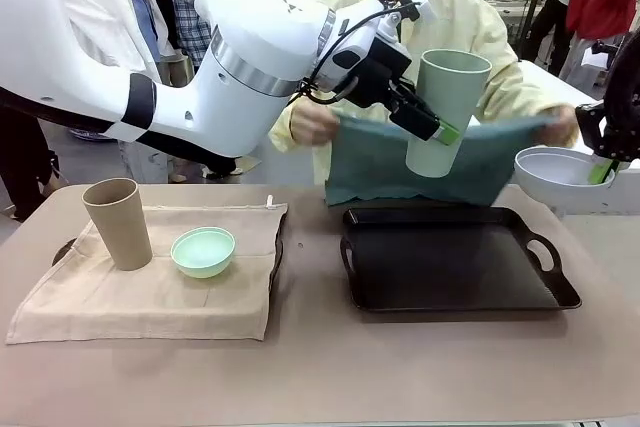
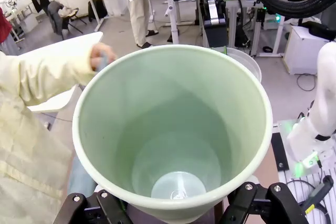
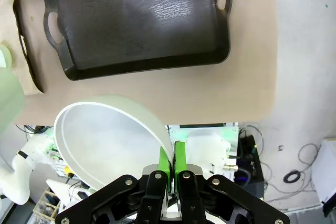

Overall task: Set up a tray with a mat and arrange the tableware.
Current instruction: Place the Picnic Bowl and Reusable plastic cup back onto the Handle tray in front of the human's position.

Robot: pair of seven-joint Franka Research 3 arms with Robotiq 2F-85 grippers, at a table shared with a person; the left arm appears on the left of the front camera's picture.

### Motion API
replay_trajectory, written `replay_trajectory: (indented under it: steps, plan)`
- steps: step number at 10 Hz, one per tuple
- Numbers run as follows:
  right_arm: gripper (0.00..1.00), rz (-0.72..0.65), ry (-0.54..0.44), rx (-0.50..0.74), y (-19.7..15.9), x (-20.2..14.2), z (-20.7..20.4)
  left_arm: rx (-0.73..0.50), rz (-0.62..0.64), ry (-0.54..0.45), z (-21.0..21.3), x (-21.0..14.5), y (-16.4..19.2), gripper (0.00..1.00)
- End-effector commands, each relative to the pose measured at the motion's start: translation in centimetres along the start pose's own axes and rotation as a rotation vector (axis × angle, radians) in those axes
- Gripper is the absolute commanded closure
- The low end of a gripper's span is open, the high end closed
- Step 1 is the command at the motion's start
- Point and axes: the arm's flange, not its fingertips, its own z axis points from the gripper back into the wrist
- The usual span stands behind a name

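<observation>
My left gripper (image 1: 437,131) is shut on the pale green cup (image 1: 448,107), held tilted in the air above the black tray (image 1: 450,259). The left wrist view looks straight into that cup (image 2: 173,129), with my left gripper (image 2: 176,206) clamped on its sides. At the far right my right gripper (image 1: 601,171) is shut on the rim of the greyish white bowl (image 1: 558,173). Its green pads (image 3: 163,157) pinch the bowl's (image 3: 105,140) edge, clear of the tray (image 3: 136,19). A person holds a teal mat (image 1: 380,162) spread behind the tray. The tan cup (image 1: 118,223) and mint bowl (image 1: 203,251) stand at the left.
A beige cloth (image 1: 120,297) lies under the tan cup and mint bowl, with a dark tray edge (image 1: 277,247) showing beneath it. The person's hands (image 1: 312,122) grip the mat's top corners. Bare tabletop (image 1: 320,367) runs along the front.
</observation>
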Motion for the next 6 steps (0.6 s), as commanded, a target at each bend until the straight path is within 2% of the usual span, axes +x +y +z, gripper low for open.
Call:
replay_trajectory:
  steps: [1,6]
  plan:
    - [1.00,0.000,0.002,-0.001,-0.07,-0.28,-0.21,0.000,-0.014,-0.007,-0.03,0.33,0.13,0.67]
    - [1.00,0.000,0.002,-0.001,-0.07,-0.28,-0.21,0.000,-0.014,-0.007,-0.03,0.33,0.13,0.67]
